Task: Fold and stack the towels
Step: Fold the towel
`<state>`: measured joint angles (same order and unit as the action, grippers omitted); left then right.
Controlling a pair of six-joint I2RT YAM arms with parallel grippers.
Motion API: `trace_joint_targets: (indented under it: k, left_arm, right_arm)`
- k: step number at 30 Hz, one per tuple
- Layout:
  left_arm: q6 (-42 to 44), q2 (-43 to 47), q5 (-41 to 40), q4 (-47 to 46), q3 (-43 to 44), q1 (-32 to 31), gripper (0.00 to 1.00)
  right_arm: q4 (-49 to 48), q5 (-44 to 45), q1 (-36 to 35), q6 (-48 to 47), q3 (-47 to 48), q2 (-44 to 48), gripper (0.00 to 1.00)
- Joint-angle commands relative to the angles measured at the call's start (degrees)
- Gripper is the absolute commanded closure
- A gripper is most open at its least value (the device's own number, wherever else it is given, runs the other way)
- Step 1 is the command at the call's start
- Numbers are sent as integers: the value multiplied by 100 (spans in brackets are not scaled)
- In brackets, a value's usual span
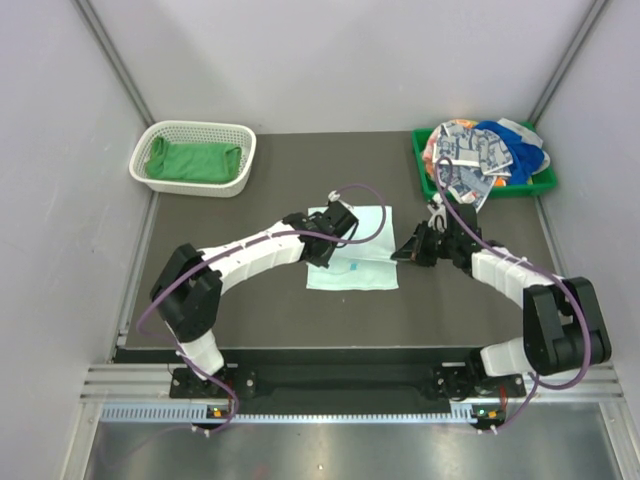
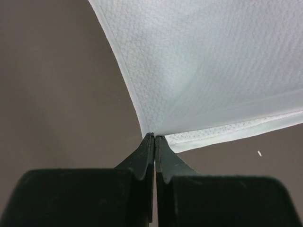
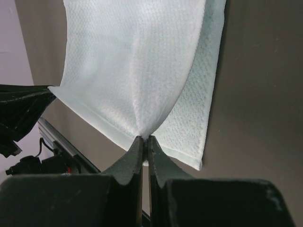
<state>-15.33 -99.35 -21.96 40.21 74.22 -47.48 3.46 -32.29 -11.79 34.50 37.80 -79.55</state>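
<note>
A pale mint towel lies in the middle of the dark table. My left gripper is shut on its left edge; in the left wrist view the jaws pinch a corner of the mint towel, lifted off the table. My right gripper is shut on the right edge; in the right wrist view the jaws pinch the upper layer of the mint towel above a lower layer. A bright green towel lies in the white basket. Several mixed towels are heaped in the green tray.
The white mesh basket stands at the back left. The green plastic tray stands at the back right, its heap hanging over the front edge near my right arm. Grey walls close in both sides.
</note>
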Motion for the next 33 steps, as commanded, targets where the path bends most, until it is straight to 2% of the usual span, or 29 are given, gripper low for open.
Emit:
trace_joint_targets:
  k: [1, 10, 15, 17, 18, 20, 22, 25, 28, 33]
  left_arm:
    - [-49, 320, -353, 348, -91, -33, 100]
    - [-66, 346, -353, 383, -284, -68, 100]
    - [-128, 179, -248, 295, -390, -103, 96]
    - [-172, 118, -248, 277, -434, -121, 92]
    - [-181, 118, -239, 277, -443, -121, 85]
    - [-207, 144, -187, 295, -417, -129, 77]
    - [-233, 205, -160, 321, -373, -138, 67]
    - [-242, 311, -160, 426, -277, -130, 60]
    - [-303, 398, -195, 541, -118, -130, 59]
    - [-417, 285, -160, 462, 267, -16, 56]
  right_arm:
    - [14, 223, -60, -163, -124, 247, 100]
    - [14, 338, -130, -225, -343, 300, 100]
    - [-118, 312, -139, -242, -423, 106, 100]
    - [-144, 285, -165, -260, -449, 45, 96]
    - [-144, 302, -174, -277, -458, 36, 94]
    - [-101, 338, -166, -330, -458, 53, 87]
    - [-57, 338, -166, -347, -458, 88, 76]
    - [22, 320, -183, -374, -423, 167, 66]
    - [180, 364, -201, -435, -361, 316, 61]
    - [514, 1038, -227, -558, -230, 563, 61]
